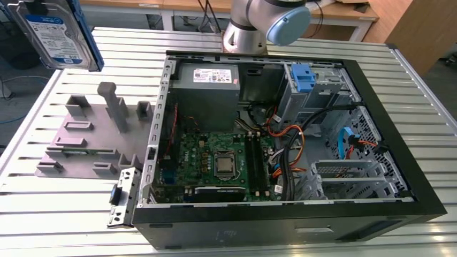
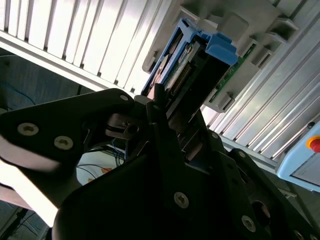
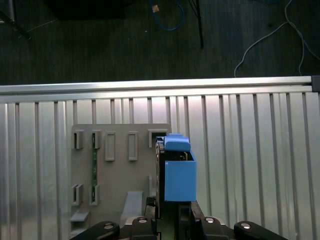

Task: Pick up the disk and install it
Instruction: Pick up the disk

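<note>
The disk hangs in the air at the far corner of the slatted aluminium table, on the exterior view's left. It stands on end with its long axis close to vertical. Its blue-and-white label faces the exterior camera, and a blue side rail runs down the edge towards the exterior view's right.

In both wrist views the disk sticks straight out from the gripper. The black fingers are clamped on its near end, so the free end points away from the claw and down at the table.

Beneath it lies a grey fixture plate with upright posts and slots. The disk's tip hovers over that plate's edge in the first wrist view.

Well apart, on the exterior view's right, sits the open computer case. Inside are a grey power supply, a green motherboard, a blue latch piece at the drive bay, and loose cables draped across the middle.
</note>
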